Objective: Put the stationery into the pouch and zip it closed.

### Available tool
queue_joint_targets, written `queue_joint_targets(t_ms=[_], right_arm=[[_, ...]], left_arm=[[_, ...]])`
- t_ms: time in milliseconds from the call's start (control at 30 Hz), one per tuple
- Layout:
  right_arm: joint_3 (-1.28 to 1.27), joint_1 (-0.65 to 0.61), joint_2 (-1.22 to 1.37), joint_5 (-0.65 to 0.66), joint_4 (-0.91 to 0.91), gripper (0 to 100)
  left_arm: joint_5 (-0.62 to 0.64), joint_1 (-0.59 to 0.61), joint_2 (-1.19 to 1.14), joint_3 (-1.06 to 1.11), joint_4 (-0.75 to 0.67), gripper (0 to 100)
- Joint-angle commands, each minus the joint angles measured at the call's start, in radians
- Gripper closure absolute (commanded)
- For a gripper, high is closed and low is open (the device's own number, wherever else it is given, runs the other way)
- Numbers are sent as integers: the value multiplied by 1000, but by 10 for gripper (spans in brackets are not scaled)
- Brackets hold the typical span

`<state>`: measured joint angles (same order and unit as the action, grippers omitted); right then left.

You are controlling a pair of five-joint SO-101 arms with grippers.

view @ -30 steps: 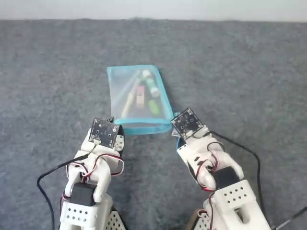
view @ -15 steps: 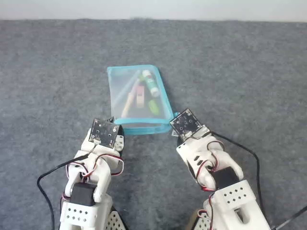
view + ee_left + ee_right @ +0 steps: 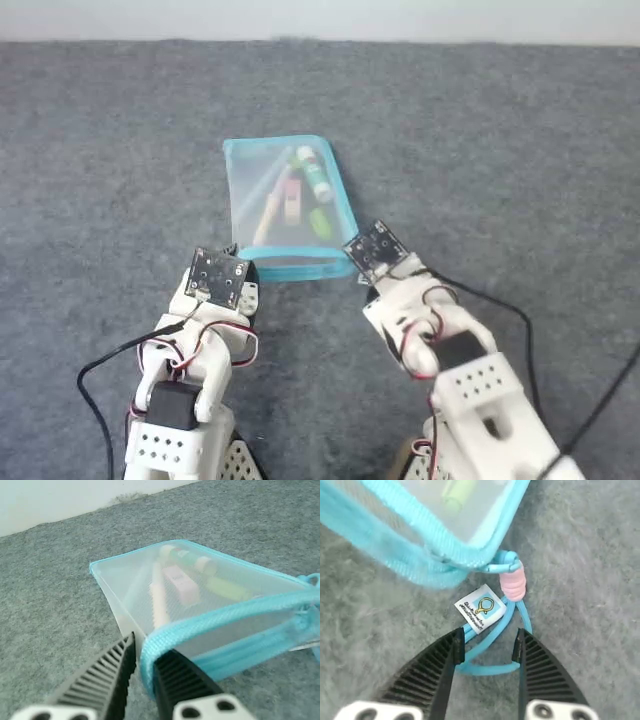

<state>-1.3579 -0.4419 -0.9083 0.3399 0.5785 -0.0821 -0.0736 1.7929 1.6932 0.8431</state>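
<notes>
A clear mesh pouch (image 3: 288,205) with turquoise trim lies flat on the grey carpet. Inside it are a pink eraser (image 3: 181,584), an orange pen (image 3: 159,602), a lime marker (image 3: 225,588) and a green-and-white stick (image 3: 318,178). My left gripper (image 3: 145,652) is shut on the pouch's near-left zip edge (image 3: 200,630). At the pouch's near-right corner, my right gripper (image 3: 489,636) is open, its fingers on either side of the turquoise pull cord (image 3: 492,642). The cord carries a pink bead (image 3: 513,582) and a small label (image 3: 480,608).
Grey carpet (image 3: 520,150) spreads on all sides of the pouch, and a pale wall strip (image 3: 320,18) runs along the far edge. Black cables (image 3: 95,400) trail from both wrist cameras at the near side.
My right arm has shifted a little left, bringing its wrist closer to the pouch's near-right corner. The left arm and the pouch have kept still.
</notes>
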Motion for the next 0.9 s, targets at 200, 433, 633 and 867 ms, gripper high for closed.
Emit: queue_joint_targets(t_ms=[200, 433, 633, 867], right_arm=[[167, -1, 289, 6, -134, 764], [230, 54, 291, 6, -94, 939], [241, 96, 159, -29, 36, 993], [233, 88, -130, -31, 243, 991]], left_arm=[[2, 0, 11, -7, -5, 988], [2, 0, 11, -7, -6, 988], [2, 0, 11, -7, -6, 988], [2, 0, 11, -7, 0, 988]])
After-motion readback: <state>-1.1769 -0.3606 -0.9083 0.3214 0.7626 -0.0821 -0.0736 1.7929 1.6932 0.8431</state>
